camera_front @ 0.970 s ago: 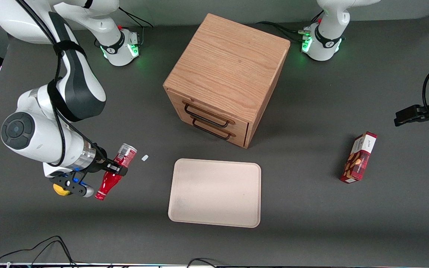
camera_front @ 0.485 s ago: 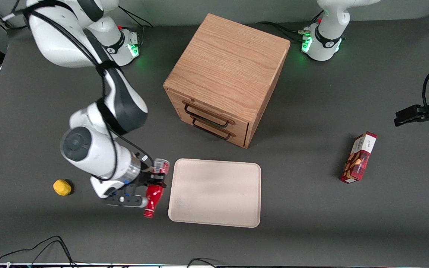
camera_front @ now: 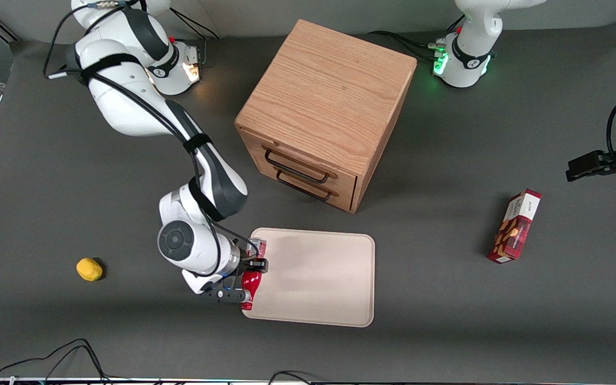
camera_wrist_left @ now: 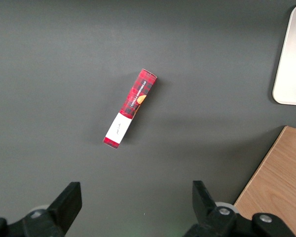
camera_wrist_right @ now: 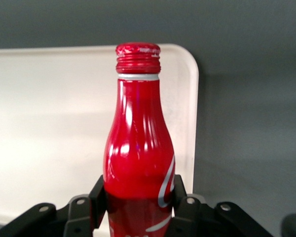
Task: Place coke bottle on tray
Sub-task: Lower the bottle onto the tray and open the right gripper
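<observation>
My right gripper (camera_front: pixel 253 266) is shut on the red coke bottle (camera_front: pixel 251 279) and holds it lying tilted, silvery base toward the drawer cabinet and red cap toward the front camera. The bottle hangs over the edge of the beige-pink tray (camera_front: pixel 318 278) at the working arm's end. In the right wrist view the black fingers (camera_wrist_right: pixel 99 195) clamp the bottle's (camera_wrist_right: pixel 138 148) body, and the tray (camera_wrist_right: pixel 49 123) lies under it with its rounded corner near the cap.
A wooden drawer cabinet (camera_front: pixel 329 107) with two drawers stands farther from the camera than the tray. A yellow object (camera_front: pixel 89 269) lies toward the working arm's end. A red snack box (camera_front: pixel 515 226) lies toward the parked arm's end; it also shows in the left wrist view (camera_wrist_left: pixel 130 107).
My right gripper has carried the bottle sideways from near the yellow object to the tray's edge. The arm now reaches out over the table.
</observation>
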{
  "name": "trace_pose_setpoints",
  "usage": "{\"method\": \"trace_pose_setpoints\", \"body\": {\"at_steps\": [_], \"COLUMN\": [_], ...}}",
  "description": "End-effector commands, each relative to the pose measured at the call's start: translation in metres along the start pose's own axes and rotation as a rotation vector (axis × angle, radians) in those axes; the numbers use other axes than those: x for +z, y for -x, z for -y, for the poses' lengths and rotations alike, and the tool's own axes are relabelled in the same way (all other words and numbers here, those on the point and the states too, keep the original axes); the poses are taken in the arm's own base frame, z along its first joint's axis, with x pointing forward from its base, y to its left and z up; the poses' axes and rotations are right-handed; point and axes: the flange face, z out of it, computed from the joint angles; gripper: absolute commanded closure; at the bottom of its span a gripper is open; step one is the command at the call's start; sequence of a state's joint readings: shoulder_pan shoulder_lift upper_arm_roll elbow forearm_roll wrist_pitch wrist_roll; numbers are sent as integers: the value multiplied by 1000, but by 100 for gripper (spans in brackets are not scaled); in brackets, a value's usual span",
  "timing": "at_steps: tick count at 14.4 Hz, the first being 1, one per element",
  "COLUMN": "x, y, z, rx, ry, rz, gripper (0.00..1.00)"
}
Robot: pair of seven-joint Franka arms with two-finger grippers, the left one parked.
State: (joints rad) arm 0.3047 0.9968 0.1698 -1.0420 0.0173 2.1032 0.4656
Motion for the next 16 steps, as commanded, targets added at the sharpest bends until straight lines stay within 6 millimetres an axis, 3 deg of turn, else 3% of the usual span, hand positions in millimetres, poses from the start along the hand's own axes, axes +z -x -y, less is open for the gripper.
{"method": "trace_pose_setpoints", "body": {"at_steps": [1,3,6,7,8,9,11,13,16], "x": [22,37,41,41,44,50,41,15,-29], "y": [-2,-2,-1,-2,-1,1,0,-3,-1], "z": [5,4,3,3,2,0,2,4,-13], "rx": [13,27,39,41,41,40,38,39,36], "ry": [-20,-31,-29,-30,-32,-30,-36,-43,-28], "rz": [-32,-50,-47,-53,-59,-60,-76,-96,-109], "gripper": [78,72,54,37,5,0,0,0,0]}}
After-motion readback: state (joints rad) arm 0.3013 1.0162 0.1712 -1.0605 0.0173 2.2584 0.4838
